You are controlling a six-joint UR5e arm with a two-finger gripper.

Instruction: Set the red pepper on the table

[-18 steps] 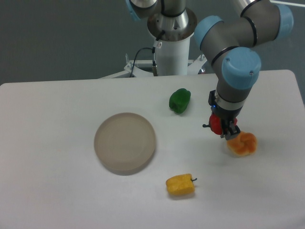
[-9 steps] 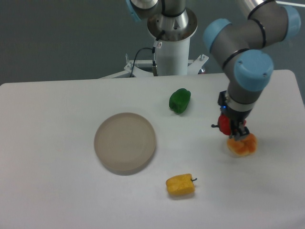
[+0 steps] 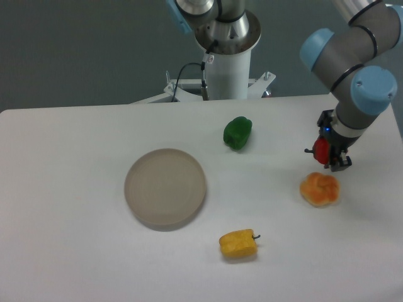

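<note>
The red pepper (image 3: pixel 322 151) is small, glossy and bright red, and only part of it shows between the fingers. My gripper (image 3: pixel 332 157) is shut on it and holds it above the white table (image 3: pixel 75 251) near the right side, just up and right of the orange pepper. The arm comes down from the upper right.
An orange lobed pepper (image 3: pixel 319 189) lies just below the gripper. A green pepper (image 3: pixel 237 133) lies at the back middle. A yellow pepper (image 3: pixel 238 244) lies at the front middle. A round beige-grey plate (image 3: pixel 165 187) sits left of centre. The robot base (image 3: pixel 225 56) stands behind the table.
The gripper has moved right and slightly up with the red pepper, from over the orange pepper's left side to its upper right. The orange pepper now shows whole.
</note>
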